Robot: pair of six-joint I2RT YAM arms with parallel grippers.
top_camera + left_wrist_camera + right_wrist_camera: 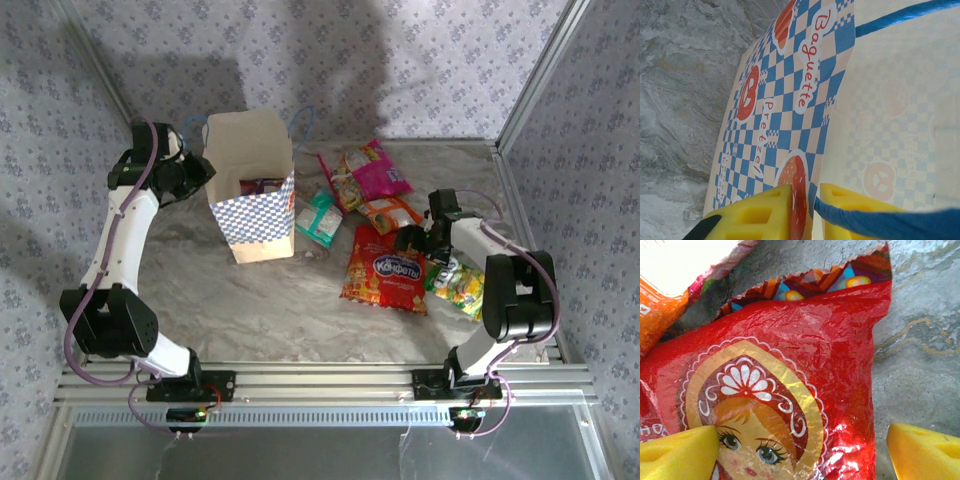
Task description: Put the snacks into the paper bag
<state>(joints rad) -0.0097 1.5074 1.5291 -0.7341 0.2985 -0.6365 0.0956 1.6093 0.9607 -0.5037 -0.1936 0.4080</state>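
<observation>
Two yellow fingers (755, 215) of the left gripper (810, 212) are clamping one wall of the single tan blue-checked paper bag (790, 100), which is standing on the grey counter (300, 310). The right gripper (800, 455) is starting to close its wide-open fingers (675, 455) astride one large red shiny packet (805, 355). Four smaller ones are lying near it: teal-white packet (320, 220), magenta packet (380, 170), orange packet (390, 212), green-yellow packet (458, 287).

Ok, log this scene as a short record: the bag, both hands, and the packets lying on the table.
Bag: paper bag upright, mouth open, one packet visible inside
Left hand: left hand closed on the bag's wall
Right hand: right hand open, fingers either side of the red packet
Loose packets: red packet, teal-white packet, magenta packet, orange packet, green-yellow packet
Layout: loose packets all right of the bag
</observation>
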